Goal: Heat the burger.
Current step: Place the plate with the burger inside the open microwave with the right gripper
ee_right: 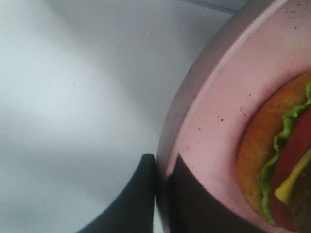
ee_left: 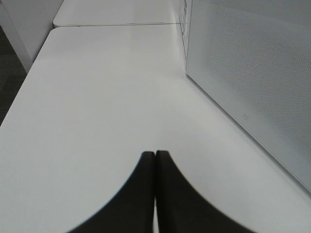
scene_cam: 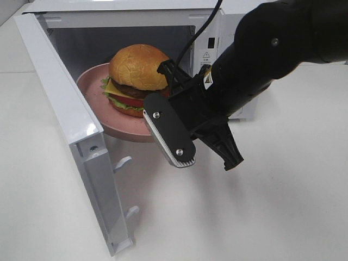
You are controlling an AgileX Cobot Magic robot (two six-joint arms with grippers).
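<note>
Pinching the near rim of the pink plate [scene_cam: 89,81] with the right hand [ee_right: 163,170], one finger on each side of the rim. On that plate, the burger [scene_cam: 138,70], upright, bun on top, right at the mouth of the white microwave [scene_cam: 136,6]. Partly inside, partly sticking out over the desk [scene_cam: 283,206]. Door [scene_cam: 60,92] wide open. Left hand [ee_left: 155,160] pressed together, holding nothing, above the desk near the door's dotted face.
</note>
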